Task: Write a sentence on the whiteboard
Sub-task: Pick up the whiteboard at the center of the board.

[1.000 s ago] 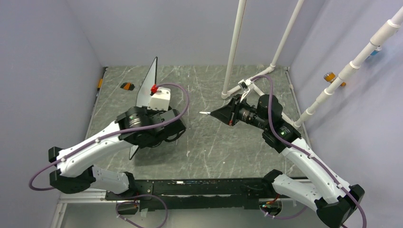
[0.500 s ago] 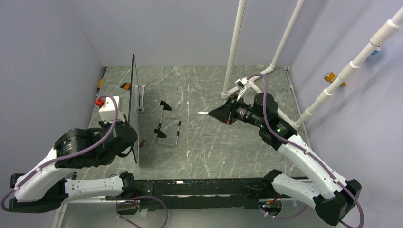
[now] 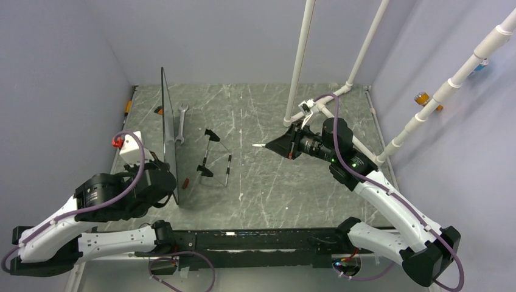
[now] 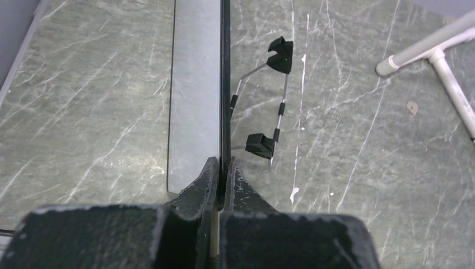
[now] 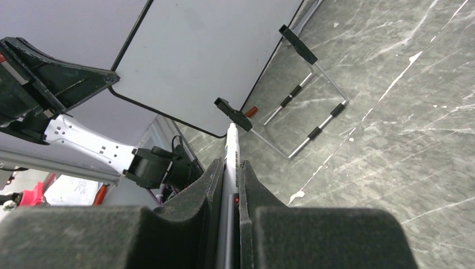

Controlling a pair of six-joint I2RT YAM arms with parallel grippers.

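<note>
The whiteboard [image 3: 167, 134] stands upright and edge-on at the left of the table. My left gripper [image 3: 174, 190] is shut on its near top corner. In the left wrist view the gripper [image 4: 224, 168] pinches the thin dark rim and the pale face [image 4: 193, 84] runs away from me. My right gripper [image 3: 283, 146] is shut on a white marker [image 3: 261, 145] that points left, well clear of the board. In the right wrist view the marker [image 5: 231, 151] points at the blank board face [image 5: 207, 56]. No written sentence shows on it.
A wire stand with black feet [image 3: 214, 159] lies right of the board and shows in both wrist views [image 4: 269, 101] [image 5: 302, 106]. A wrench [image 3: 181, 121] and a red cap [image 3: 185, 182] lie by the board. White pipes [image 3: 301, 61] stand at the back right.
My left arm has swung back to the left and carried the board from a tilt over the centre to upright and edge-on. The wire stand and wrench came into view. My right gripper barely moved.
</note>
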